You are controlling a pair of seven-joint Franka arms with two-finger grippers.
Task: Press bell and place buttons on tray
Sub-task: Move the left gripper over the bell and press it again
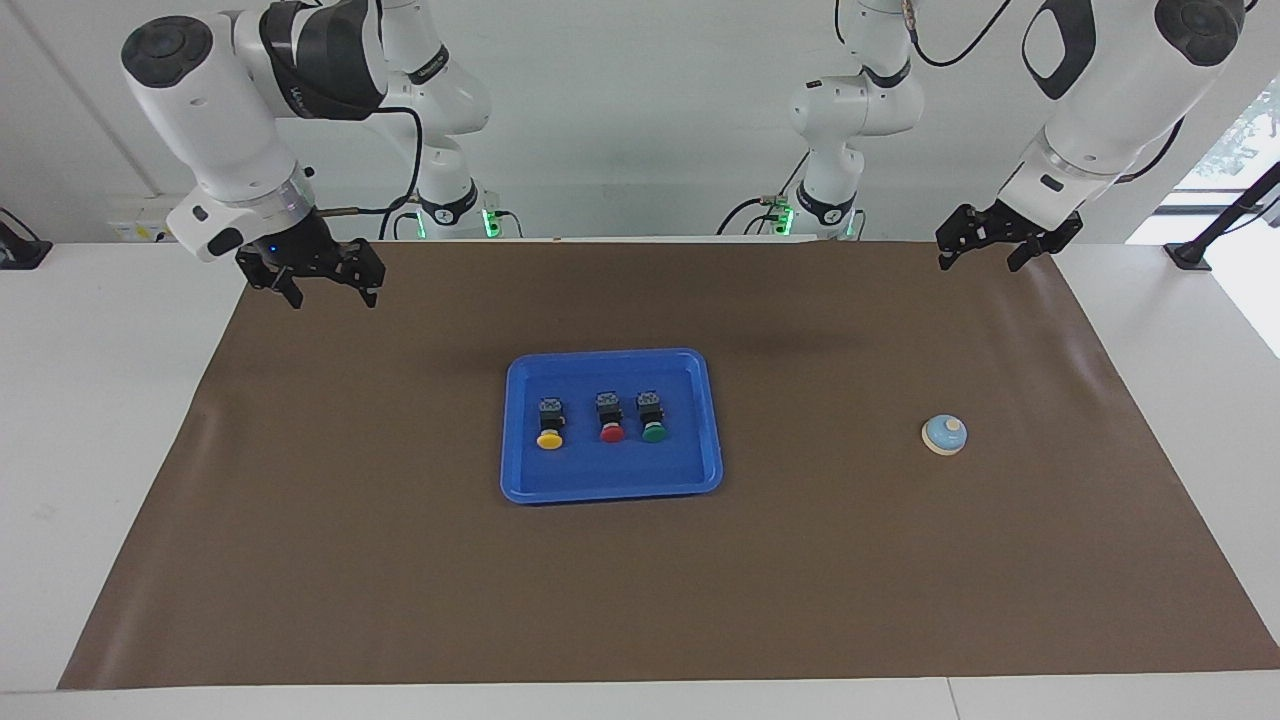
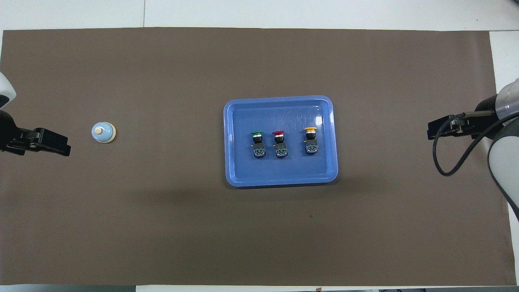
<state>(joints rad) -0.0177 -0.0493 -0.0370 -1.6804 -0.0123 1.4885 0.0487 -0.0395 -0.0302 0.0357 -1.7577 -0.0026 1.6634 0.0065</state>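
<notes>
Tray (image 1: 610,488) sits mid-mat (image 1: 400,560), flat, long side across the table. All 3 buttons lie in it, side by side in one row, caps pointing away from the robots, black bodies toward them. Yellow button (image 1: 549,424) is toward the right arm's end, a bit apart from the other 2. Red button (image 1: 610,417) is in the middle, green button (image 1: 653,416) just beside it toward the left arm's end; red & green are close but not touching. None touches the tray rim.

Bell (image 1: 944,435) stands upright on the mat, well apart from the tray, toward the left arm's end, about as far from the robots as the buttons. Cream knob on top, nothing on it.

Left gripper (image 1: 983,247) hangs in the air over the middle of the mat's edge at the left arm's end; fingers spread wide, holding nothing. Well clear of the bell.

Right gripper (image 1: 322,288) hangs over the middle of the mat's edge at the right arm's end; fingers also wide apart, empty. Well apart from the tray.

Overhead: both grippers show at the view's side edges, left gripper (image 2: 40,142) beside the bell (image 2: 104,132), right gripper (image 2: 448,129) well off the tray (image 2: 279,181).
</notes>
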